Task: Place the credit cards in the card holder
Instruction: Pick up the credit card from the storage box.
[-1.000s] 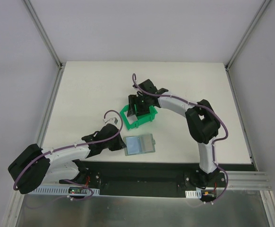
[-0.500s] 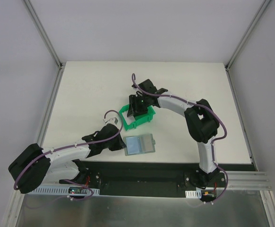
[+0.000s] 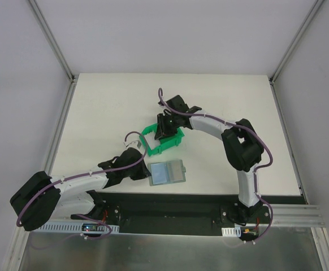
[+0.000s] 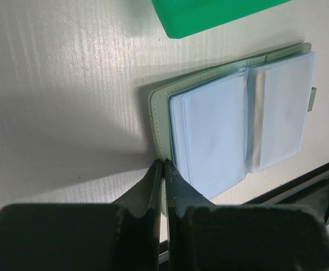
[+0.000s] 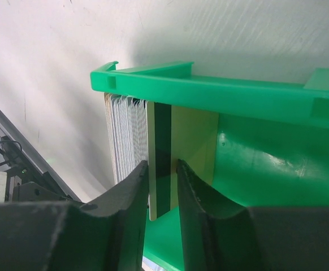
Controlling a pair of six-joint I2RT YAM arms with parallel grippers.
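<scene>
**Q:** Near side: what is the status, and what can fail?

**A:** The card holder (image 4: 232, 130) lies open on the tabletop (image 4: 57, 84) with its clear pockets facing up. The left jaws are clenched at its left edge and appear to pinch the cover. If that hold slips, the holder may slide or fold shut when a card is pushed in.

**Q:** Far side?

**A:** The right jaws reach into the green bin (image 5: 210, 93). They stand on either side of a tan card (image 5: 193, 141), beside the upright stack of pale credit cards (image 5: 125, 135). I cannot tell whether they clamp it. A neighbouring card may lift with it, or the thin card may twist free.

**Q:** What is hidden?

**A:** From above, the right arm covers part of the bin's contents. The card count and the pocket openings cannot be made out.
</scene>
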